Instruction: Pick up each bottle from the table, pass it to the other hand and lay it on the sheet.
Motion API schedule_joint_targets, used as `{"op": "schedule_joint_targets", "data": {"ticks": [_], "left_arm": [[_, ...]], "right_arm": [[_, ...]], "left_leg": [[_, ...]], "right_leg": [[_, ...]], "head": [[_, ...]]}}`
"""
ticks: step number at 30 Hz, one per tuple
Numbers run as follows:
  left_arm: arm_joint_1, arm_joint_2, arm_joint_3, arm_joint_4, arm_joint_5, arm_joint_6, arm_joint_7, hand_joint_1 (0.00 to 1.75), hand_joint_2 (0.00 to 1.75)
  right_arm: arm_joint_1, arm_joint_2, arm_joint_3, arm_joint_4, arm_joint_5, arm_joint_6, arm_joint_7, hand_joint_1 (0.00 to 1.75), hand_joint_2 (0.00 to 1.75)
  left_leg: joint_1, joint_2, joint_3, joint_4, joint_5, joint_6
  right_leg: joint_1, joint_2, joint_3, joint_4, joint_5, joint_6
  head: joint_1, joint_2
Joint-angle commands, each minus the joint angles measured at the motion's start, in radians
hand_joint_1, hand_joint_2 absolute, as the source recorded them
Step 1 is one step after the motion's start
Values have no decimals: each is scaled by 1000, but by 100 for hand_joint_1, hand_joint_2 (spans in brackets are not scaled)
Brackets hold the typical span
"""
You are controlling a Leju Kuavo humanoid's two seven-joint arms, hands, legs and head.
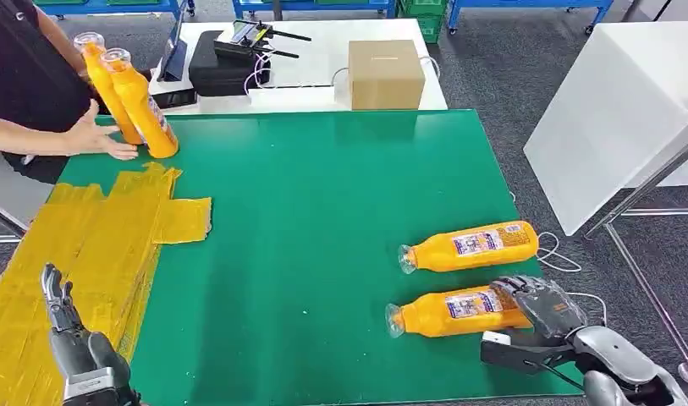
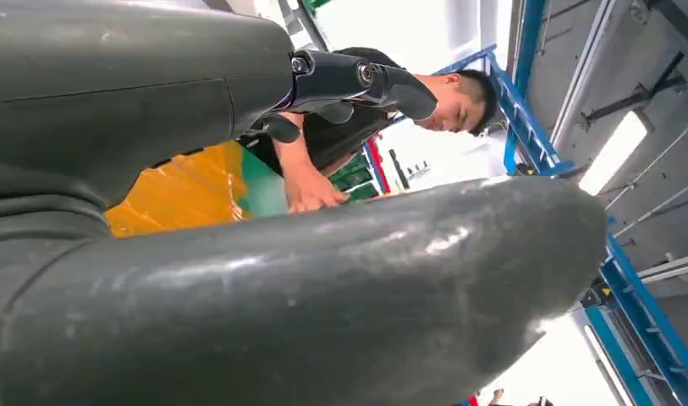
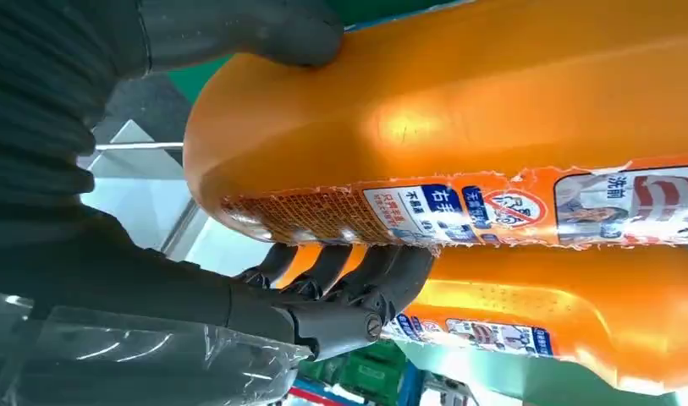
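Covering most of the work surface, the green mat (image 1: 323, 254) sits on the table, with a white table (image 1: 323, 63) butted against its far edge and a second white table (image 1: 611, 110) standing apart to the right. On the mat's left portion lies the yellow sheet (image 1: 95, 245), wrinkled and taped down in overlapping pieces, with nothing resting on it. A person (image 1: 27, 76) in a dark top stands at the far left corner, one hand (image 1: 99, 139) flat on the mat beside two upright orange bottles (image 1: 141, 106). On the far white table stand a cardboard box (image 1: 385, 74) and a black case (image 1: 226, 63) with cables around them. Two more orange bottles lie on their sides on the mat's right portion, caps pointing left: the far bottle (image 1: 471, 246) lies free, and the near bottle (image 1: 459, 311) lies just in front of it, roughly parallel. The right hand (image 1: 539, 317) is wrapped around the base end of the near bottle; the right wrist view confirms the thumb (image 3: 264, 30) over one side and the fingers (image 3: 357, 271) curled under the other, between the two bottles. That bottle appears to rest on the mat. The left hand (image 1: 65, 326) is raised over the near edge of the sheet, fingers extended and apart, holding nothing.
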Motion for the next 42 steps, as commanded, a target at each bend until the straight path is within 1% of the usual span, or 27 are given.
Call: {"op": "schedule_joint_targets", "data": {"ticks": [1, 4, 8, 15, 16, 20, 24, 25, 30, 33, 36, 40, 41, 42], "left_arm": [[-19, 23, -26, 38, 6, -3, 0, 0, 0], [-19, 24, -28, 39, 8, -3, 0, 0, 0], [-24, 26, -36, 49, 16, -5, 0, 0, 0], [-30, 18, -29, 51, 45, -56, 0, 0, 0], [-30, 18, -32, 41, 51, -65, 0, 0, 0], [-36, 14, -32, 47, 51, -68, 0, 0, 0], [-40, 14, -31, 51, 54, -73, 0, 0, 0], [-42, 14, -31, 54, 56, -76, 0, 0, 0], [-48, 18, -39, 60, 60, -73, 0, 0, 0], [-49, 18, -39, 61, 61, -73, 0, 0, 0], [-51, 22, -42, 60, 64, -69, 0, 0, 0], [-49, 25, -41, 53, 72, -73, 0, 0, 0], [-47, 23, -34, 56, 87, -96, 0, 0, 0], [-47, 23, -34, 56, 87, -96, 0, 0, 0]], "right_arm": [[7, 0, 44, 34, 0, 17, 8, 175, 175], [15, -10, 46, 29, -10, 21, 13, 175, 175], [42, -44, 49, 0, -41, 22, 30, 175, 175], [47, -54, 74, 4, -66, 14, 49, 175, 175], [41, -68, 98, 18, -49, 60, 80, 0, 175], [45, -84, 127, 53, -40, 65, 82, 0, 175], [48, -99, 127, 50, -61, 75, 86, 0, 175], [53, -105, 125, 42, -74, 78, 88, 175, 175], [68, -130, 131, 21, -102, 80, 102, 175, 175], [68, -129, 133, 23, -103, 79, 102, 175, 175], [65, -132, 140, 26, -115, 71, 106, 175, 175], [75, -93, 110, 13, -165, 7, 92, 175, 175], [81, -84, 99, -1, -187, -11, 79, 175, 175], [81, -84, 99, -1, -187, -11, 79, 175, 175]], "left_leg": [[1, -1, 2, -1, 0, -1], [1, -2, 2, -2, 0, -1], [1, -3, 2, -2, 0, -1], [1, -2, 3, -1, 0, -1], [1, -2, 3, -2, 1, -1], [1, -2, 3, -1, 0, -1], [1, -2, 3, -2, 0, -1], [1, -2, 3, -2, 0, -1], [2, -5, 3, -3, 1, -2], [0, -2, 4, -1, 0, -1], [1, -3, 4, -2, 0, -1], [1, -2, 5, -2, 0, -1], [2, -3, 5, -3, 0, -1], [1, -2, 5, -2, 0, -1]], "right_leg": [[1, -1, 2, -2, 0, 0], [1, -2, 3, -3, 0, 0], [1, -4, 3, -2, 0, 0], [1, -2, 3, -2, 0, 0], [1, -3, 4, -3, 0, 0], [1, -2, 3, -2, 0, 0], [2, -2, 4, -3, 0, 0], [1, -2, 4, -2, 0, 0], [2, -5, 5, -4, 1, 0], [1, -2, 4, -2, 0, 0], [1, -3, 5, -3, 0, 0], [1, -2, 5, -3, 0, 0], [2, -3, 6, -4, 0, 0], [1, -2, 5, -3, 0, 0]], "head": [[0, 0], [0, 0], [0, 0], [0, 0], [0, 0], [0, 0], [0, 0], [0, 0], [0, 0], [0, 0], [0, 0], [0, 0], [0, 0], [0, 0]]}}
